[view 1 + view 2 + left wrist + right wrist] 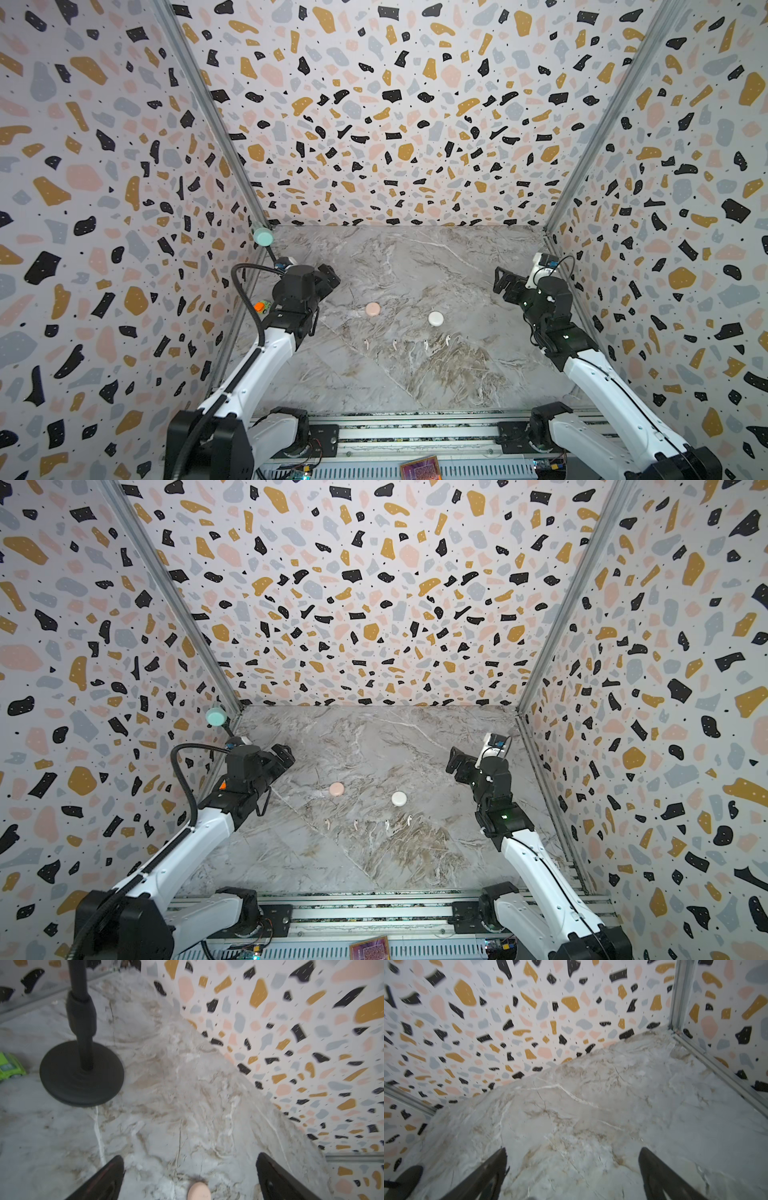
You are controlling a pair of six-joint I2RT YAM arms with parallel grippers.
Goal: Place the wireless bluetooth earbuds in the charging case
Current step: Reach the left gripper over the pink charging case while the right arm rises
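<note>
Two round pebble-like charging cases lie shut on the marble table in both top views: a pink case (372,309) (336,789) and, to its right, a white case (435,318) (399,798). Several tiny whitish earbuds lie in a row in front of them, from the leftmost earbud (366,343) (327,823) to the rightmost earbud (448,340) (409,820). My left gripper (330,274) (190,1158) hangs open and empty, behind and left of the pink case (199,1190). My right gripper (500,280) (573,1151) is open and empty, behind and right of the white case.
A microphone stand with a black round base (81,1074) and a teal head (262,237) stands in the back left corner. A green toy car (10,1066) sits by the left wall. Patterned walls enclose three sides; a metal rail (415,432) runs along the front.
</note>
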